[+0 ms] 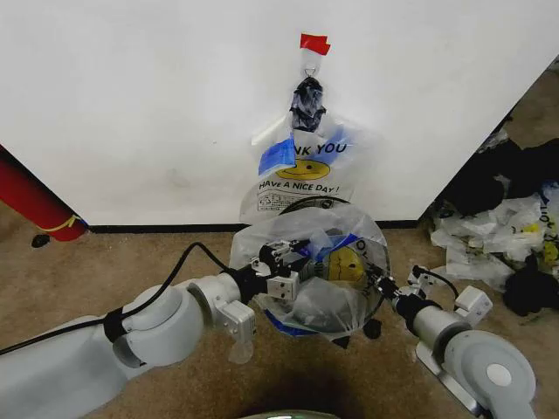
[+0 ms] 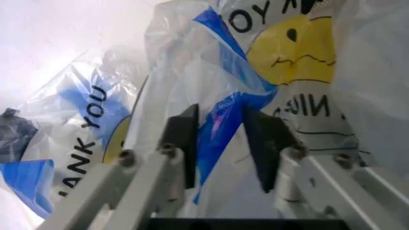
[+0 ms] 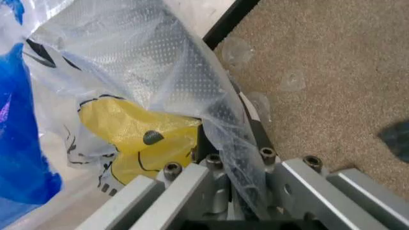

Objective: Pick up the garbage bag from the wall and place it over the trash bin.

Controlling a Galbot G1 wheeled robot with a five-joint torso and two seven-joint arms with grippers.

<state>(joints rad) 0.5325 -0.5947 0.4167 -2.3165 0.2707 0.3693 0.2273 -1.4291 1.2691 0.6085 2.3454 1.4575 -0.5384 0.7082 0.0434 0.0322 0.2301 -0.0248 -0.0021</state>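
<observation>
- A garbage bag (image 1: 327,266), translucent with a yellow smiley, is spread over the mouth of the trash bin (image 1: 371,307), which stands on the carpet (image 1: 131,262) just in front of the wall (image 1: 157,105).
- The bag's left edge is met by the left gripper (image 1: 281,269); in the left wrist view a blue-taped fold of the bag (image 2: 221,124) lies between the two dark pads (image 2: 187,143), which stand a little apart, so a firm pinch cannot be confirmed.
- The bag's right edge, at the bin's rim, is pinched by the right gripper (image 1: 382,283); in the right wrist view the film (image 3: 211,105) is seen drawn down between the closed fingers (image 3: 255,139).
- A second smiley bag (image 1: 306,170), printed "THANK YOU / HAVE A NICE DAY", hangs flat on the wall behind the bin, under a hook held by red tape (image 1: 314,43).
- A black knotted wad (image 1: 307,100) hangs from the same hook, above that bag.
- A red cylinder (image 1: 35,202) leans at the left by the baseboard (image 1: 166,229).
- Crumpled bags (image 1: 493,236) are heaped on the carpet at the right.
</observation>
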